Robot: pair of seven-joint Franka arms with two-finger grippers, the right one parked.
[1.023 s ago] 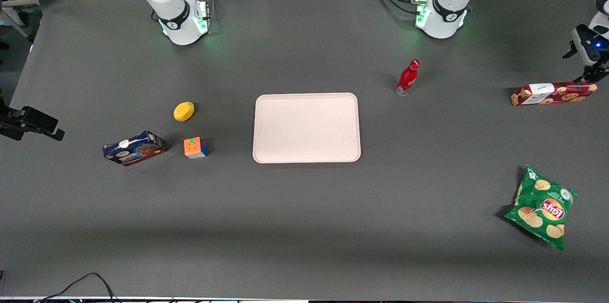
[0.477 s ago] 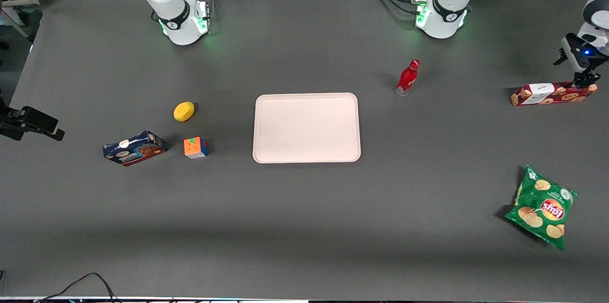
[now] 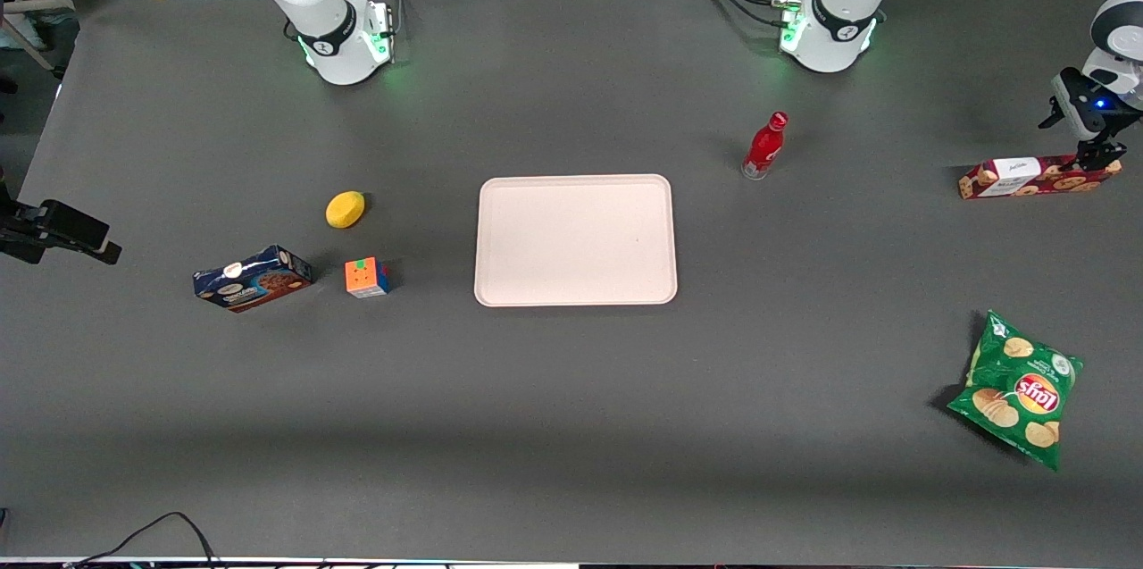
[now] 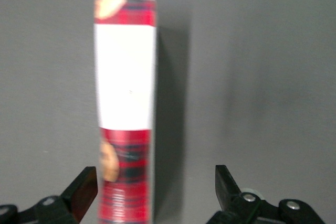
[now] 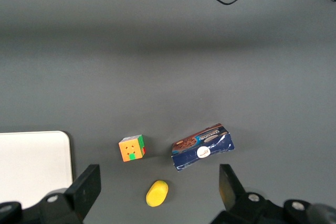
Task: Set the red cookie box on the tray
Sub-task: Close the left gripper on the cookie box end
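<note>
We hold our claw (image 3: 1097, 160) open over the box (image 3: 1036, 177), fingers straddling its narrow width so they can close on the long sides. The box lies on the bench, well apart from the tray (image 3: 575, 239).

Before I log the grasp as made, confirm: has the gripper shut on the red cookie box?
No: in the left wrist view the gripper is open, fingers spread, with the red cookie box lying on the table between them.
</note>
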